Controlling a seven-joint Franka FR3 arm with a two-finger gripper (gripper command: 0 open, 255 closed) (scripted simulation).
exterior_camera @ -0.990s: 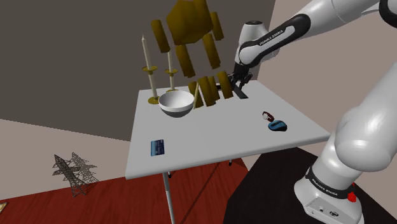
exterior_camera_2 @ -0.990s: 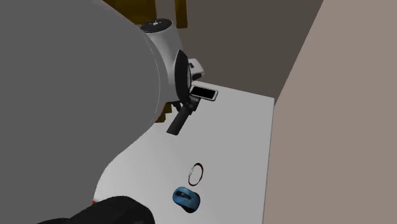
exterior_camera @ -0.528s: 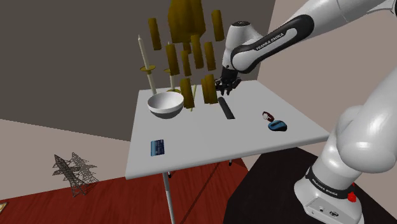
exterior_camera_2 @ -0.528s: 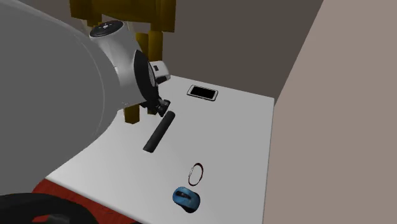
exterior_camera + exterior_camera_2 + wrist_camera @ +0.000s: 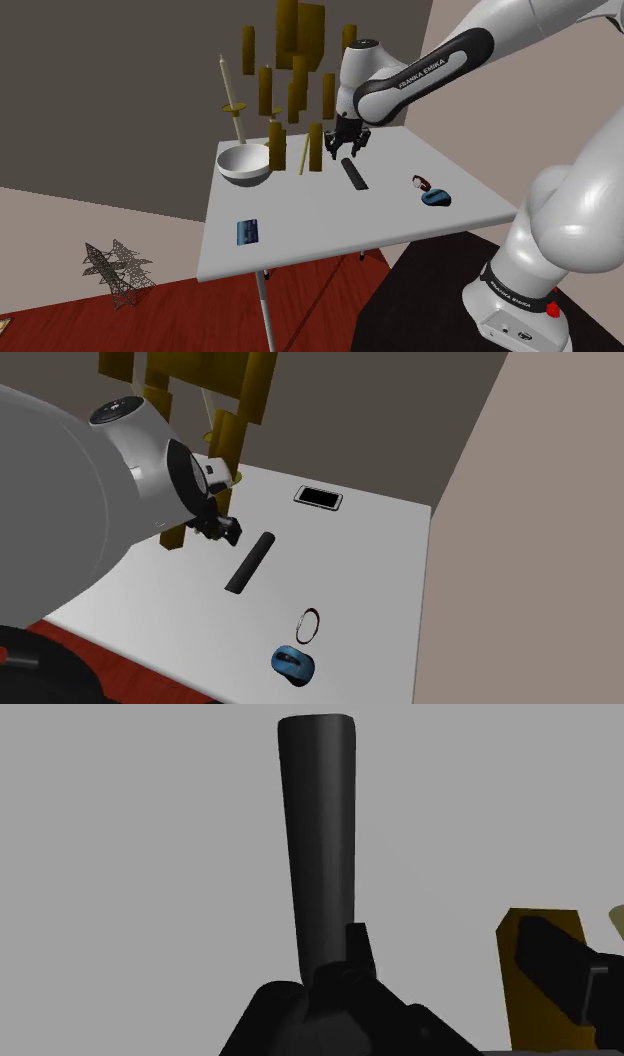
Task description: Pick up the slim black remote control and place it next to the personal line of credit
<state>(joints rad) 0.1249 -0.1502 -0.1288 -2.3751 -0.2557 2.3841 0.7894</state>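
The slim black remote (image 5: 354, 173) lies flat on the white table (image 5: 330, 215), with nothing gripping it. It also lies in the middle of the table in the second exterior view (image 5: 250, 562). My gripper (image 5: 350, 148) hovers just above the table beside the remote's far end, toward the shoulder view's left. It is open and empty (image 5: 224, 531). In the wrist view the remote (image 5: 318, 844) runs away from the open gripper (image 5: 345, 976). The blue card (image 5: 249, 232) lies near the table's front edge at the shoulder view's left, far from the remote.
A white bowl (image 5: 246, 163) and a candlestick (image 5: 232, 105) stand at the table's far left. Yellow-brown blocks (image 5: 300, 70) hang and stand close behind the gripper. A blue mouse (image 5: 436, 197), a small ring (image 5: 311, 624) and a phone (image 5: 319, 498) also lie on the table.
The gripper moved toward the shoulder view's left, away from the remote's far end. The remote shifted at first and now lies still. The bowl slid left and the yellow blocks shifted.
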